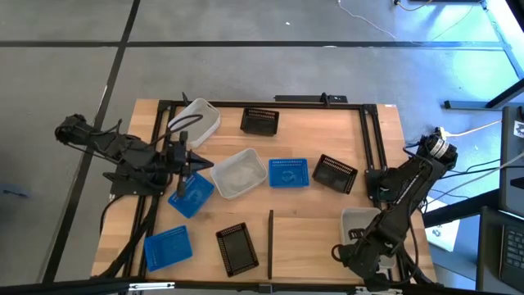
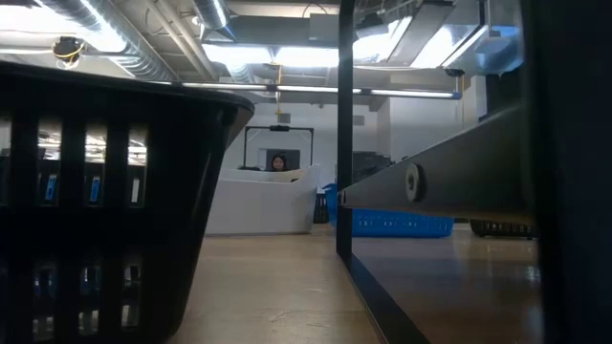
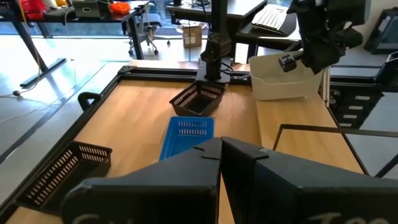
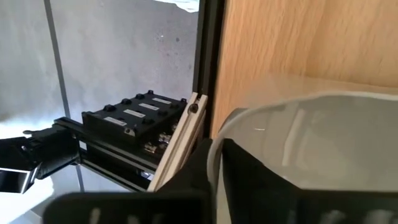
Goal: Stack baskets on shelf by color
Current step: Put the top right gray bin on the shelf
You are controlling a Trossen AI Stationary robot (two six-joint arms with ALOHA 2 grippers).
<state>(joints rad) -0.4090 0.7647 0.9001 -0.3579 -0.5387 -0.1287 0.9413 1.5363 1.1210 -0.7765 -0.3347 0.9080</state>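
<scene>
1. The right gripper [image 4: 214, 162] has its fingers pinched on the rim of a white basket [image 1: 358, 221] at the near right corner of the table [image 1: 303, 229]. One dark finger sits inside the wall and the other outside it.
2. The left gripper [image 1: 196, 163] hovers over the left middle of the table with its fingers pressed together, holding nothing. Its tip is between a blue basket [image 1: 191, 195] just below it and a second white basket [image 1: 239, 174] beside it.
3. The remaining baskets lie scattered and unstacked: a third white one [image 1: 199, 120] and a black one [image 1: 260, 121] at the far edge, a blue one [image 1: 288, 173] and a black one [image 1: 335, 173] in the middle, and a blue one [image 1: 167, 246] and a black one [image 1: 236, 249] near the front.
4. The thin black upright bar [image 1: 270, 244] stands beside that front black basket, with pale wood beyond it.
5. I judge the step in hand to be gathering the white baskets, with the task barely started.
6. Next, the right arm would need to set its basket in place on the raised pale-wood shelf at the near right, keeping it level.
</scene>
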